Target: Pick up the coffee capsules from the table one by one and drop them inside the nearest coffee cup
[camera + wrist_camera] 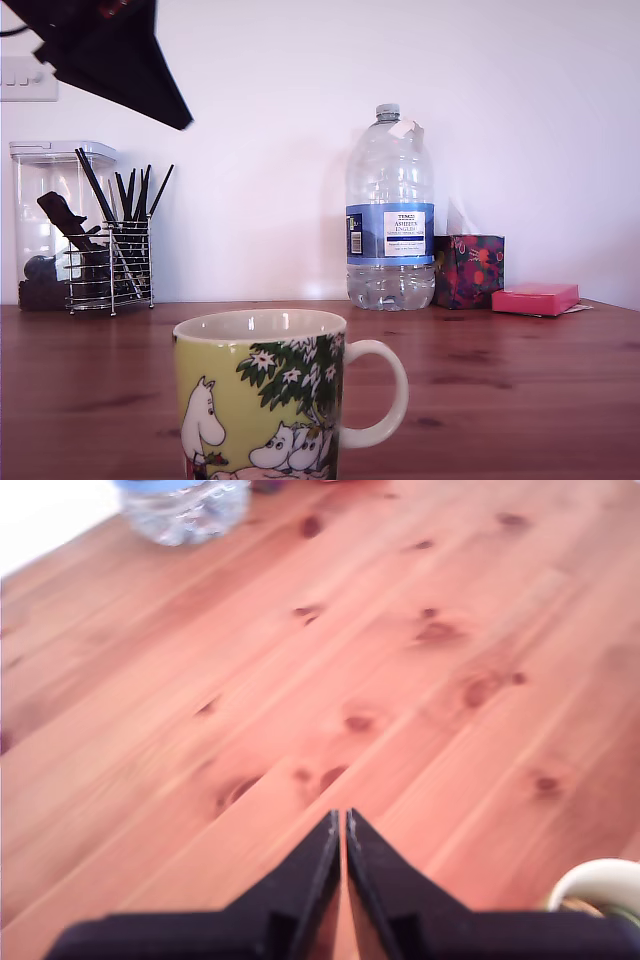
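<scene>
The coffee cup, yellow-green with a white rim, a white handle and cartoon creatures under a tree, stands at the front of the table. Its rim shows at a corner of the wrist view. My gripper hangs above bare wood with its two black fingers pressed together, shut on nothing visible. Part of the black arm shows high at the exterior view's left. Coffee capsules show inside the cup in the wrist view.
Along the back wall stand a wire holder of black sticks, a clear container, a large water bottle, a patterned tissue box and a pink box. The bottle's base appears in the wrist view.
</scene>
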You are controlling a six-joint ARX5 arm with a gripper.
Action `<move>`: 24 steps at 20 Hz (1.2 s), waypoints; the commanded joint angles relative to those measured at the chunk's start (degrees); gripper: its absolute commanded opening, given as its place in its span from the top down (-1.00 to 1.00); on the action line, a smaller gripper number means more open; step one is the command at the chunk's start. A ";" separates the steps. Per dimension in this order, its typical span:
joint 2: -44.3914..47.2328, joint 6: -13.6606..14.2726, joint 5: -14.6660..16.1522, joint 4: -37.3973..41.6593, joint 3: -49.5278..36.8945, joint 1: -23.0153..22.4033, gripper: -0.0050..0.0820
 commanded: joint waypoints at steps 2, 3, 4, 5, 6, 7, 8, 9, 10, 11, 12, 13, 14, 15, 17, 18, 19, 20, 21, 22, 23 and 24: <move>-4.00 -2.49 0.17 6.27 -7.54 3.61 0.93; -5.88 -3.91 0.13 9.11 -9.88 5.07 0.93; -8.11 -5.35 0.02 12.13 -12.48 6.71 0.93; -10.21 -6.88 -0.50 14.93 -15.10 8.04 0.93; -12.48 -8.44 -1.20 17.59 -17.84 9.33 0.93; -14.84 -9.57 -2.43 19.96 -20.76 10.58 0.93; -17.07 -10.49 -3.58 21.51 -23.41 11.65 0.93; -19.37 -10.99 -4.44 22.86 -26.03 12.72 0.93; -21.88 -11.87 -5.49 23.74 -28.61 13.75 0.93; -24.15 -12.61 -6.29 24.50 -30.95 14.69 0.93; -26.51 -13.42 -6.71 25.09 -33.29 15.61 0.93; -28.85 -13.90 -6.91 25.35 -35.71 16.55 0.93; -31.26 -14.51 -7.15 25.35 -37.83 17.40 0.93; -33.94 -15.17 -7.13 25.16 -39.95 18.25 0.93; -38.80 -16.39 -7.10 25.00 -43.54 19.47 0.93; -41.24 -17.31 -7.10 24.79 -45.09 20.04 0.93; -43.34 -18.34 -7.08 24.41 -46.23 20.41 0.93; -45.16 -18.73 -7.15 23.32 -47.04 20.63 0.93; -46.80 -18.91 -7.43 21.51 -47.25 20.74 0.93; -48.06 -18.91 -7.89 20.02 -47.25 20.72 0.93; -49.20 -18.91 -8.28 18.93 -47.25 20.72 0.93; -50.27 -18.93 -9.14 18.05 -47.25 20.72 0.93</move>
